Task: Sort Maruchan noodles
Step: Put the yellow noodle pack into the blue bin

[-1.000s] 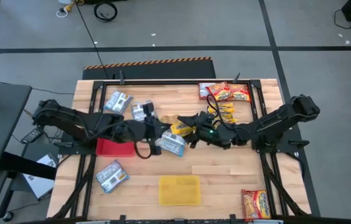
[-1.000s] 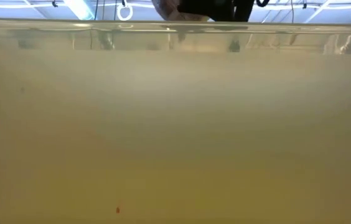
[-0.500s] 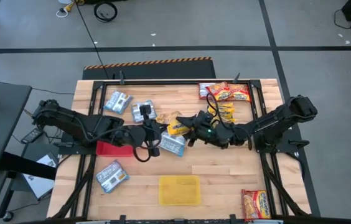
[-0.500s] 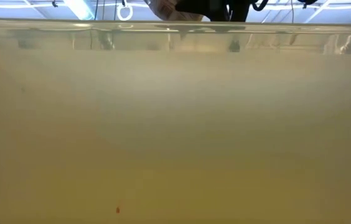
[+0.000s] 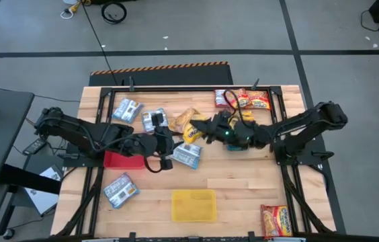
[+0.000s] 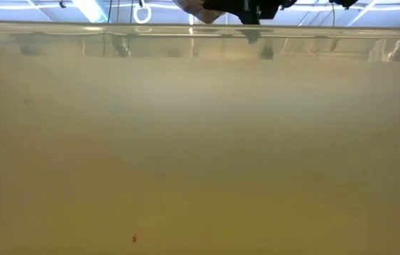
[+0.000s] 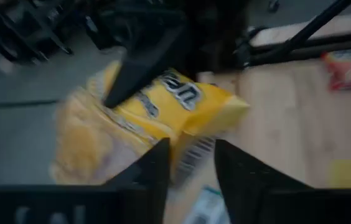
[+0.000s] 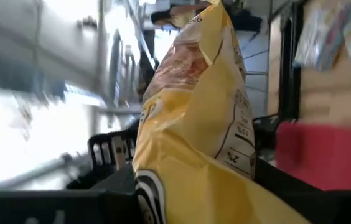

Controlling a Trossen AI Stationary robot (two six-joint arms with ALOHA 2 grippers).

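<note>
A yellow Maruchan noodle packet [image 5: 187, 126] hangs above the table's middle, between my two grippers. My right gripper [image 5: 205, 132] reaches in from the right and is shut on it. My left gripper [image 5: 171, 140] stands open just left of it. In the left wrist view the packet's barcode end [image 7: 194, 154] shows in the gap between the left fingers. Blue-and-white packets [image 5: 128, 109] [image 5: 154, 119] [image 5: 187, 154] lie flat on the table around the grippers. My right gripper pinches the yellow packet's flat faces between its two fingers; one finger [image 7: 137, 71] lies across the printed face [image 7: 163, 102]. The fingers come in about level from the table's right. The packet [image 8: 194, 124] is held roughly flat, printed face up, lifted clear of the table. My left gripper: I cannot tell whether its fingers touch the packet's end.
A red tray [image 5: 123, 160] lies under the left arm and a yellow tray [image 5: 193, 205] near the front edge. Red packets lie at the far right [image 5: 246, 99] and the front right corner [image 5: 277, 220]. Another blue-and-white packet [image 5: 120, 189] lies front left. A pale yellow wall [image 6: 200, 142] fills the low view.
My right gripper has rolled and gone a little toward the table's far edge, taking hold of the yellow packet. The packet has moved toward the far edge with it and turned so its printed face shows more from above. My left gripper has let go and stayed in place.
</note>
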